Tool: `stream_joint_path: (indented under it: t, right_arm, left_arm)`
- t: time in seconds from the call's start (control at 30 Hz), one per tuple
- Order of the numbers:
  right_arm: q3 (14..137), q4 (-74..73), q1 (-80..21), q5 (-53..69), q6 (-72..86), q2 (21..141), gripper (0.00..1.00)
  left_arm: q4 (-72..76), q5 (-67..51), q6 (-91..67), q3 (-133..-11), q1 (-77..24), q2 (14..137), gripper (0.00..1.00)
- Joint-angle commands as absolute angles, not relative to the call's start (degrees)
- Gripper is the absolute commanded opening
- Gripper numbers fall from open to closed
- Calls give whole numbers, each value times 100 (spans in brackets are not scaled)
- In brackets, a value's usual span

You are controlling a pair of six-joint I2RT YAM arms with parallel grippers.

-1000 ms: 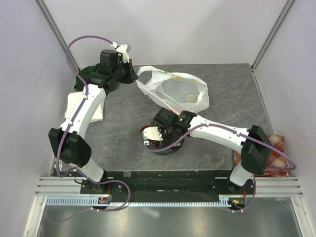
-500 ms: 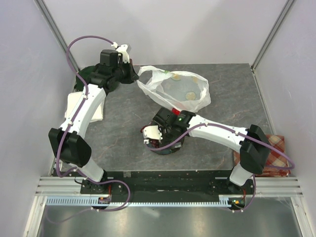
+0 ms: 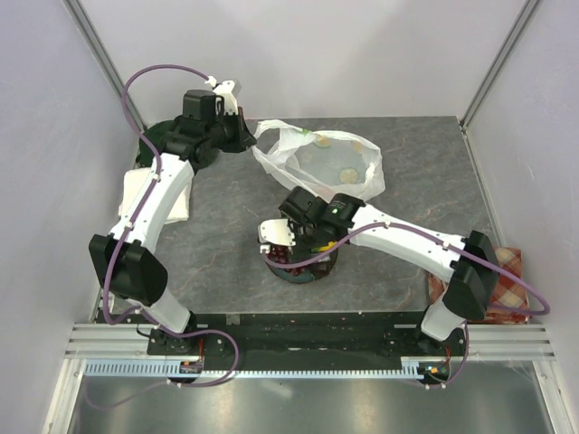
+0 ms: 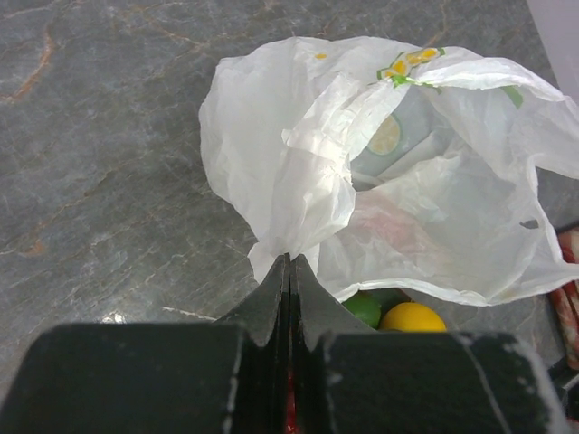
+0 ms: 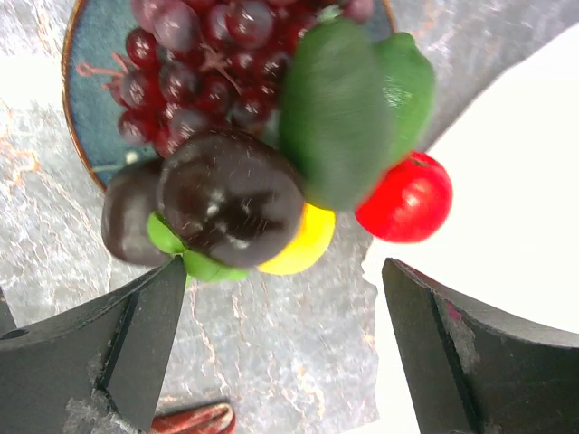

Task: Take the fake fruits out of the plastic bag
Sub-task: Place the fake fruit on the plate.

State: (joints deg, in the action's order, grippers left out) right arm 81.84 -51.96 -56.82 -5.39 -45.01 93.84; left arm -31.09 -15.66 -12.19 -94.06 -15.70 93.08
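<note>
The white plastic bag [image 3: 321, 167] lies at the back of the table, and my left gripper [image 3: 246, 137] is shut on its near handle edge. In the left wrist view the closed fingertips [image 4: 289, 264] pinch the crinkled bag [image 4: 362, 181]. A green fruit [image 4: 366, 309] and a yellow one [image 4: 412, 318] peek from under its lower edge. My right gripper [image 3: 279, 249] hovers open over the teal plate [image 3: 312, 274]. Below its spread jaws [image 5: 289, 334] sit the grape bunch [image 5: 190, 63], a dark fruit [image 5: 231, 199], a blurred green piece [image 5: 335, 108], a yellow fruit [image 5: 303, 244] and a red apple [image 5: 407, 197].
A dark green round cap [image 3: 163, 137] and a white cloth [image 3: 136, 194] lie at the back left under the left arm. The red checked cloth [image 3: 507, 285] sits at the right edge. Grey walls close in the table on three sides.
My right gripper has opened wide over the plate and lifted a little, and the fruits now lie free beneath it. The left gripper still holds the bag in the same place.
</note>
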Motion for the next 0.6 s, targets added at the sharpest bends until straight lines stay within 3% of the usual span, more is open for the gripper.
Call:
stream_joint_path:
  t: [0.0,0.3,0.33,0.43,0.57]
  right_arm:
    - [8394,-5371,-5634,-835,-4413,8852,98]
    - [8718,-5002,-4565,-213,-3447,9140,98]
    - [8875,-4966,-4396,-89,-3132,9245,98]
    - [9262,-4887,-3772,386,-2648,9693,94]
    - [9641,-4693,-3296,773,-2391,10264,84]
  left_arm:
    - [-2830,-2013,-1301,-9817,-1538,9351,4]
    - [-2821,-2171,-1415,-10150,-1538,9614,4]
    - [-2847,-2267,-1493,-10212,-1538,9659,5]
    - [-2848,-2969,-1661,-10555,-1529,9887,21]
    - [-2848,-3340,-2082,-10854,-1529,10195,22]
